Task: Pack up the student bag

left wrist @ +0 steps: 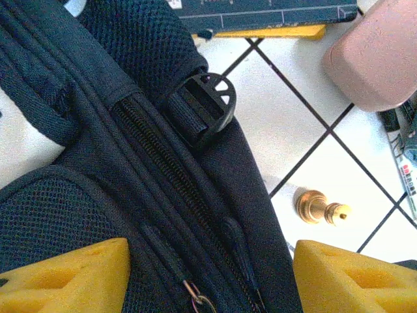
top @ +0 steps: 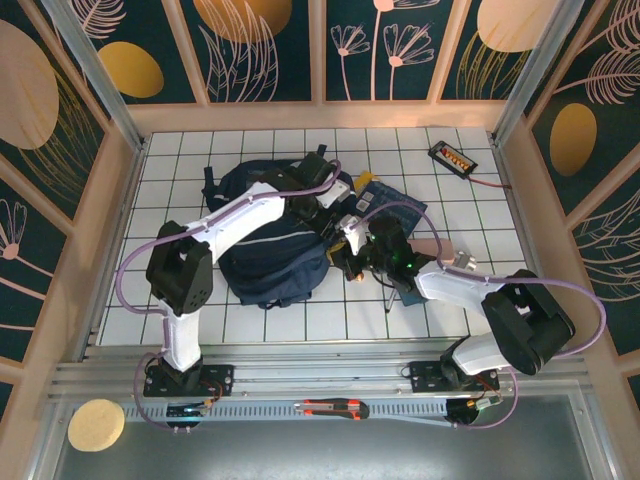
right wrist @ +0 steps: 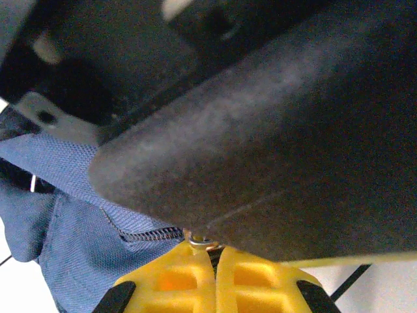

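The student bag [top: 270,255] is a big dark navy backpack lying on the white grid table, left of centre. My left gripper [top: 325,205] hangs over its right upper end. In the left wrist view this gripper [left wrist: 208,280] is open, with its yellow fingertips [left wrist: 65,277] on either side of the bag's [left wrist: 98,195] black zip and a cord pull with a metal ring [left wrist: 199,298]. My right gripper [top: 346,262] is at the bag's right edge. It is shut [right wrist: 212,251] on a small metal zip ring [right wrist: 202,241], beside blue fabric [right wrist: 71,222]. A dark blurred body hides the upper part of the right wrist view.
A small brass piece [left wrist: 319,207] stands on the tiles just right of the bag, with a pink object [left wrist: 381,55] beyond it. A blue flat item [top: 395,205] lies right of the bag. A black-and-orange device [top: 452,158] sits at the back right. A cutter [top: 335,407] rests on the front rail.
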`<action>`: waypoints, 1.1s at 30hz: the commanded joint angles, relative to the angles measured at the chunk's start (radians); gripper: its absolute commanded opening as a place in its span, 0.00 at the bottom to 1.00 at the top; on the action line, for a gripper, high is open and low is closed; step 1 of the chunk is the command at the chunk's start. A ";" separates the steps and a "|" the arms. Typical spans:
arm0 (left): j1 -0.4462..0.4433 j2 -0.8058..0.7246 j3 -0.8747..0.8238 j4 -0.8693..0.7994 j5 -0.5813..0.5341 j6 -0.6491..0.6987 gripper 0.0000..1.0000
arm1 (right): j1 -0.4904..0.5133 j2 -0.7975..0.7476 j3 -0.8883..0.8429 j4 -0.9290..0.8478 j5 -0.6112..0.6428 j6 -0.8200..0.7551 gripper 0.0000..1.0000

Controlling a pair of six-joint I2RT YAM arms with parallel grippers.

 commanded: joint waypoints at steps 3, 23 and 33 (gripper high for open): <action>-0.052 0.064 0.031 -0.096 0.035 0.024 0.63 | 0.002 -0.027 -0.001 0.082 -0.044 -0.036 0.00; 0.022 0.107 0.219 -0.066 -0.234 -0.236 0.00 | 0.019 -0.100 0.027 -0.071 0.017 -0.041 0.00; 0.034 0.295 0.533 -0.169 -0.229 -0.327 0.00 | 0.127 -0.085 0.122 -0.211 0.058 0.045 0.00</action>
